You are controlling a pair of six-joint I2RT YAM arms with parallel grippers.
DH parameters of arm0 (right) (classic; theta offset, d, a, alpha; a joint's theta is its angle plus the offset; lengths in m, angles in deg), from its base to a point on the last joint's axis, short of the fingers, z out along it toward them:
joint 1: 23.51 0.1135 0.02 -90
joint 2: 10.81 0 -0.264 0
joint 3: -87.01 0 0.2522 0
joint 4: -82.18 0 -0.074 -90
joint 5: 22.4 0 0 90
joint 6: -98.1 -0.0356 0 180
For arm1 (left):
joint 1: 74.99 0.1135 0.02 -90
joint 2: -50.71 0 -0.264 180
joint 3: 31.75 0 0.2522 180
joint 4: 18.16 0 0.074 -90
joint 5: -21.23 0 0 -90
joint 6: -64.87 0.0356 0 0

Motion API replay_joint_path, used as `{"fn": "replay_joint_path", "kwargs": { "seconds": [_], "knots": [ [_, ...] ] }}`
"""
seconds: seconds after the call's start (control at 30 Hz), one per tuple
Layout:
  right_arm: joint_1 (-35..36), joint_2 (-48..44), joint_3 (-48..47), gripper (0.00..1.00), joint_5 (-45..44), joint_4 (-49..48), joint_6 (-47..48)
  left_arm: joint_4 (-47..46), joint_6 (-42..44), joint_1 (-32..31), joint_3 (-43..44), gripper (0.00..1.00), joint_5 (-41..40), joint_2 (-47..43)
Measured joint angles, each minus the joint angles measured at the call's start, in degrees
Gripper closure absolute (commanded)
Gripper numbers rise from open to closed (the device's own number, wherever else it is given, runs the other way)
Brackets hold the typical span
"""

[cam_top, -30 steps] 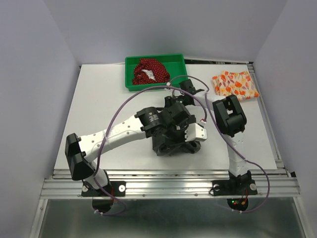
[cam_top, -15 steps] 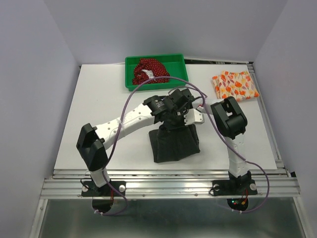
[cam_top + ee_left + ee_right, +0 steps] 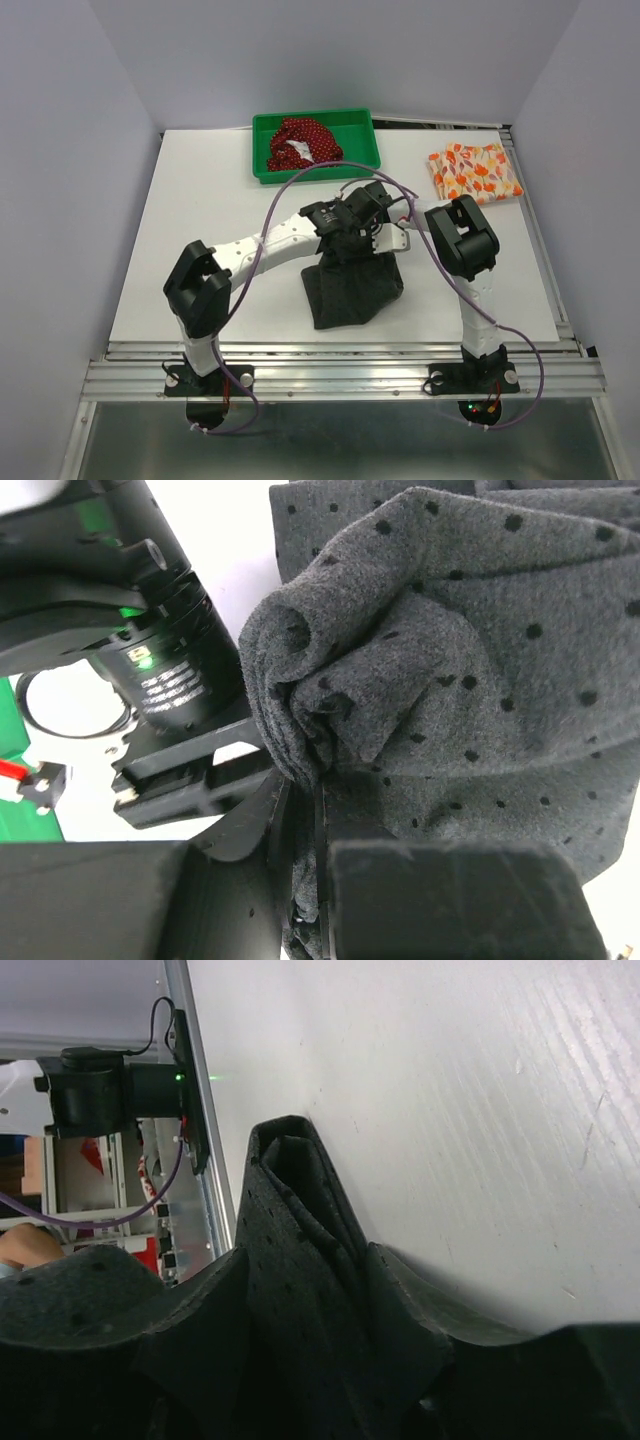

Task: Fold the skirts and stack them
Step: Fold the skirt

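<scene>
The charcoal-grey skirt (image 3: 350,292) with faint dark dots lies bunched at the table's middle, its far edge raised. My left gripper (image 3: 352,243) is shut on a rolled fold of that edge (image 3: 300,780), and the grey skirt (image 3: 480,660) spreads out to the right. My right gripper (image 3: 386,243) sits right beside it, its jaws open at a thick ridge of the same skirt (image 3: 300,1220). A dark red dotted skirt (image 3: 300,142) lies crumpled in the green tray (image 3: 360,125). The orange-and-white skirt (image 3: 475,172) rests folded at the far right.
The green tray stands at the table's far edge, just beyond both wrists. A purple cable (image 3: 300,185) loops over the left arm. The metal rail (image 3: 340,375) runs along the near edge. The right arm's elbow (image 3: 462,240) stands between the grey skirt and the orange one.
The left gripper has moved away from the near edge toward the tray, drawing the grey skirt's far edge with it. The skirt now shows spread out below it.
</scene>
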Motion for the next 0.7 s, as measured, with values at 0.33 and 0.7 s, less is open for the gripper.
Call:
{"fn": "replay_joint_path", "kwargs": {
  "seconds": [0.33, 0.7],
  "knots": [
    [0.0, 0.0, -6.2, 0.13, -4.8, 2.6, -4.0, -1.1, -0.8, -0.1, -1.4, 1.00, 1.2, -1.9],
    [-7.7, -4.6, -14.1, 0.19, -11.8, 4.2, -8.9, 5.5, -5.6, -5.4, -0.5, 1.00, 2.0, -9.2]
  ]
}}
